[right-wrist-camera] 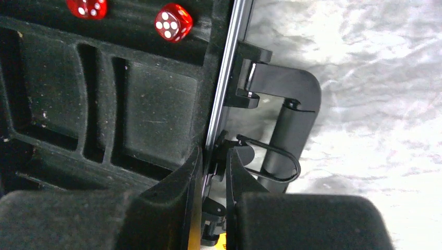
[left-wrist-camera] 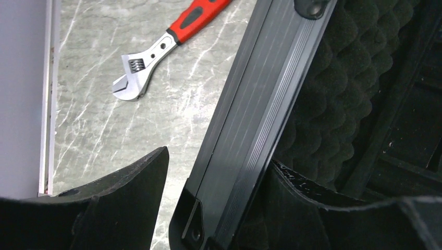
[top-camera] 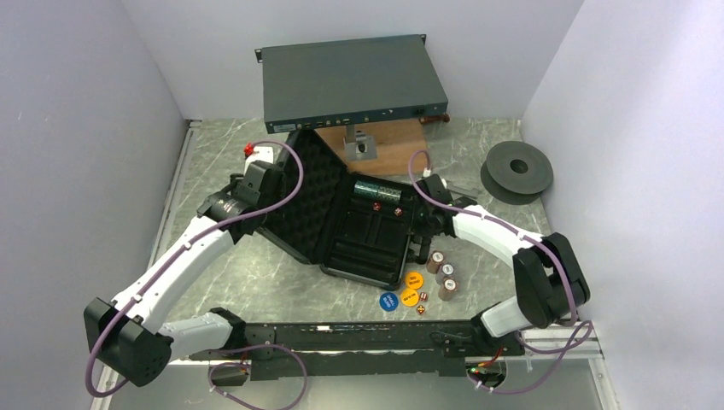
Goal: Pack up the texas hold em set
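The case [top-camera: 369,248] is laid open at the middle of the table, its hinge running from about 1 o'clock to 7 o'clock in the top view. The foam-lined lid [top-camera: 312,192] is spread toward 9 o'clock and the tray toward 3 o'clock.

The left gripper [left-wrist-camera: 219,161] is set astride the lid's outer rim [left-wrist-camera: 255,104], whose long axis runs from 7 o'clock to 1 o'clock in the left wrist view. The jaws are held wide: the inner finger is pressed against the foam, while bare table is seen between the outer finger [left-wrist-camera: 130,182] and the rim, so nothing is clamped there yet. A red-handled wrench [left-wrist-camera: 156,47] is seen beyond, at 11 o'clock, well apart.

The right gripper [right-wrist-camera: 213,169] is closed narrow on the tray's thin side wall, just beside the handle [right-wrist-camera: 292,122]. Two dice [right-wrist-camera: 173,22] are already seated in the tray.

The unpacked pieces are grouped at about 5 o'clock from the case: three chip cylinders [top-camera: 445,273], three discs [top-camera: 413,280] and two more dice [top-camera: 424,295]. They lie just beside the right gripper and well apart from the left, so the right arm is judged the nearer one for fetching them, with the lid's swing toward 3 o'clock best left until the tray is filled.
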